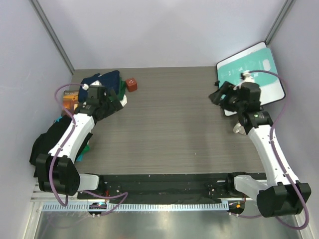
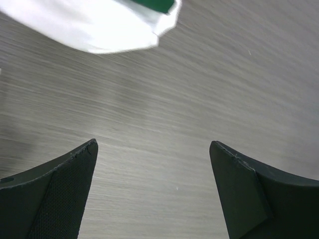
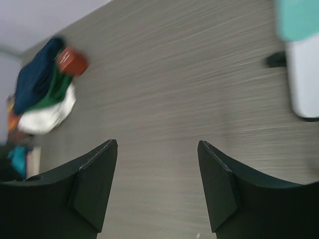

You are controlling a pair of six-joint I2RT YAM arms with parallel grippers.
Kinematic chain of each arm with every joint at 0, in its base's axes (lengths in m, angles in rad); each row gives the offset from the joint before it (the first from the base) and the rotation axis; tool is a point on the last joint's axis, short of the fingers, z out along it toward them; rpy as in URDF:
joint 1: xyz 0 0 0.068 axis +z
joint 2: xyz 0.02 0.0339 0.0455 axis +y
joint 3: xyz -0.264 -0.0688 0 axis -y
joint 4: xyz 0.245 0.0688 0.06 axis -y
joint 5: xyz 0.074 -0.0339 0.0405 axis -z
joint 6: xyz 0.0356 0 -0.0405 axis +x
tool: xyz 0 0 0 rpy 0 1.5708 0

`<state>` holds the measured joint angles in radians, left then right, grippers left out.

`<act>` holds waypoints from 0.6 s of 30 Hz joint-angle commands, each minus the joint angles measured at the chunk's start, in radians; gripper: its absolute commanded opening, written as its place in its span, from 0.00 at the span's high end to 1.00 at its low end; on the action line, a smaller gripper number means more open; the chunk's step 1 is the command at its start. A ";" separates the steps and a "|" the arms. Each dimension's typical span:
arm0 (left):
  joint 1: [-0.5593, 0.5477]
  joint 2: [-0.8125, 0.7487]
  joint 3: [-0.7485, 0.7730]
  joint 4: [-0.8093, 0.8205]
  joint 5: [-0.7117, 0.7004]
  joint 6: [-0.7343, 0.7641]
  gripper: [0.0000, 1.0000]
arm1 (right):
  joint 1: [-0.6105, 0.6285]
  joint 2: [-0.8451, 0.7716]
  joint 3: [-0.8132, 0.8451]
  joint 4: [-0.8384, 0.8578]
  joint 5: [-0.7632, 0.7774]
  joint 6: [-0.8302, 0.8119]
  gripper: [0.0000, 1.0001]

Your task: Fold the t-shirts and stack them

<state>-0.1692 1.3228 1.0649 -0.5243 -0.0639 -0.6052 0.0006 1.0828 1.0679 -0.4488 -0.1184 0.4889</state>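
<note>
The left gripper [image 2: 153,147] has two black, pointy jaws with a bumpy, rubbery skin. They are spread wide, and only the grey, stripy, wood-look counter [image 2: 199,89] shows between them. Just past them lies the pile of t-shirts. The cream-white t-shirt [image 2: 99,25] is soft and smooth with a rounded edge, and it rests on the counter. The dark green t-shirt [image 2: 157,4] peeks out on top of it. The navy blue t-shirt [image 3: 35,79] is a crumpled lump at the far side of the pile. A small red-brown box [image 3: 71,60] sits just beside the pile. The right gripper [image 3: 157,144] is well apart from the pile, across the counter. Its black jaws are spread too and pinch nothing. A flat teal-and-white board [image 1: 249,59] with round corners lies far from the pile.
</note>
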 commanded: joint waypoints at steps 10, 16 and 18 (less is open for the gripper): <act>0.083 0.038 0.122 -0.016 -0.112 -0.061 0.07 | 0.136 -0.126 -0.098 0.028 -0.003 -0.044 0.19; 0.149 0.177 0.222 -0.040 -0.096 -0.081 0.07 | 0.142 -0.075 -0.178 0.140 -0.236 0.062 0.24; 0.166 0.232 0.298 -0.071 -0.094 -0.074 0.07 | 0.142 -0.089 -0.184 0.128 -0.230 0.042 0.24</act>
<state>-0.0383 1.4586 1.2358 -0.5800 -0.1387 -0.6754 0.1402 1.0092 0.9112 -0.3664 -0.2543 0.5114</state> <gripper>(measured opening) 0.930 0.764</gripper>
